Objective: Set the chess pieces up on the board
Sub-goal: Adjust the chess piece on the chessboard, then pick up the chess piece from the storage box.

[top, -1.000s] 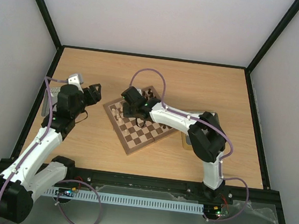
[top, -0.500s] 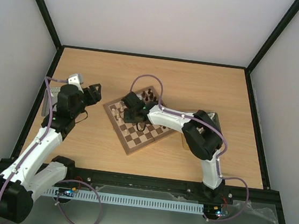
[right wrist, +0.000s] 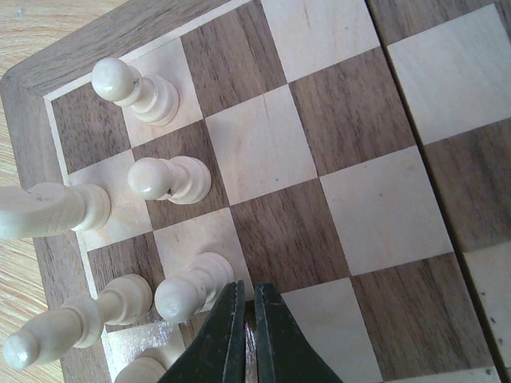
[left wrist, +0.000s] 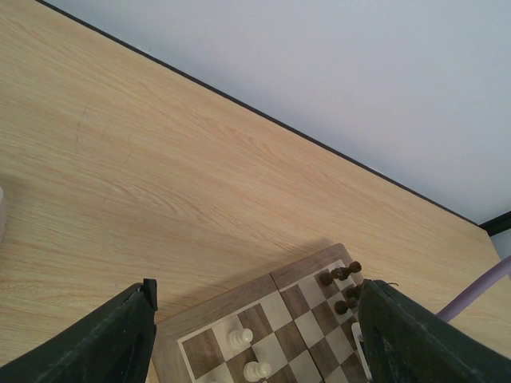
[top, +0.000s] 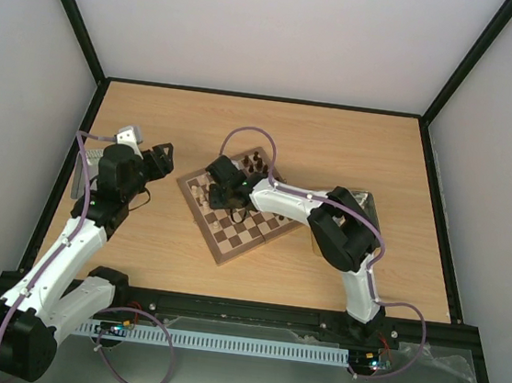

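Cream chess pieces (right wrist: 169, 179) fill only the nine o'clock corner of the board (top: 237, 236), dark pieces (top: 257, 163) at twelve, as the right gripper (right wrist: 247, 291) hangs pinched together, empty, beside a pawn (right wrist: 192, 294), and the left gripper (left wrist: 259, 289) stands spread apart; setup looks far from finished.

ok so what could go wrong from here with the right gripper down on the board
1. The right gripper is shut with nothing visible between its fingers, so it may have missed the piece it came for.
2. It sits right beside a cream pawn. A sideways move could tip that pawn into the neighbouring cream pieces crowded in this corner of the board.
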Controlling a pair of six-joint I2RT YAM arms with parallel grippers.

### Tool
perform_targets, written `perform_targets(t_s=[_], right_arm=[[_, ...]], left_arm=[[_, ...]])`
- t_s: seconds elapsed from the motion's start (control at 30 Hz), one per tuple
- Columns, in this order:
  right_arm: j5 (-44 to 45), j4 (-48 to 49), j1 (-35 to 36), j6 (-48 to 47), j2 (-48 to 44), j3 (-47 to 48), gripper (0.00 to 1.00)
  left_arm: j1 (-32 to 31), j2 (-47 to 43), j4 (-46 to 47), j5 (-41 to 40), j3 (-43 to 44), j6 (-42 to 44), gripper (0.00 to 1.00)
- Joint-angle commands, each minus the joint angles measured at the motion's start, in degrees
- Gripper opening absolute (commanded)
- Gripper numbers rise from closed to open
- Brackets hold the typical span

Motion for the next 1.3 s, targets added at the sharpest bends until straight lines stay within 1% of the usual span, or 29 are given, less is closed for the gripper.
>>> perform_targets(t_s=[0.0, 0.1, 0.2, 0.3, 0.4, 0.53, 0.6, 0.7, 0.77, 0.83, 0.97, 1.07, 1.17, 1.27], right_arm=[[0.42, -0.75, 0.27, -0.72, 1.94, 0.83, 0.05], [1.87, -1.43, 0.27, -0.69, 1.36, 0.73, 0.05], [4.47, -1.67, 0.1, -0.57, -1.4, -0.47, 0.05], [1.87, -1.95, -1.13, -0.45, -7.1, -1.08, 0.06], [3.64, -1.48, -2.62, -0.32, -13.79, -1.95, 0.09], [11.5, -2.79, -7.65, 1.04, -21.48, -6.19, 0.15], [14.68, -2.99, -10.92, 2.0, -25.22, -10.15, 0.21], [18.86, -3.37, -16.69, 3.54, -31.23, -16.32, 0.26], [21.93, -4.11, -20.38, 4.57, -35.07, -20.55, 0.33], [23.89, -4.57, -24.32, 5.61, -38.34, -24.51, 0.37], [22.75, -4.76, -31.85, 6.8, -41.6, -31.28, 0.44], [18.48, -3.2, -37.1, 7.14, -41.4, -35.92, 0.46], [14.38, -0.69, -39.49, 5.86, -40.02, -39.21, 0.48], [12.79, -0.27, -40.45, 4.66, -37.71, -39.43, 0.48]], left_arm=[[0.0, 0.18, 0.59, -0.01, -0.45, 0.93, 0.72], [0.0, 0.05, 0.5, -0.07, -0.34, 0.93, 0.72], [0.0, -0.14, 0.51, -0.01, -0.41, 0.93, 0.71], [0.0, -0.24, 0.42, 0.26, -0.25, 1.03, 0.72], [0.0, -0.36, 0.59, 0.5, -0.29, 0.93, 0.71], [0.0, -0.54, 0.59, 0.94, -0.28, 0.98, 0.72], [0.0, -0.58, 0.64, 1.04, -0.3, 0.98, 0.72], [0.0, -0.52, 0.85, 1.31, -0.34, 0.93, 0.72], [0.0, -0.44, 0.86, 1.34, -0.34, 0.89, 0.72], [0.0, -0.35, 1.01, 1.33, -0.41, 0.85, 0.72], [0.0, -0.01, 1.29, 1.61, -0.52, 0.76, 0.72], [0.0, 0.12, 1.21, 1.72, -0.37, 0.84, 0.72], [0.0, 0.05, 1.17, 1.66, -0.41, 0.89, 0.72], [0.0, 0.14, 1.16, 1.66, -0.35, 0.76, 0.72]])
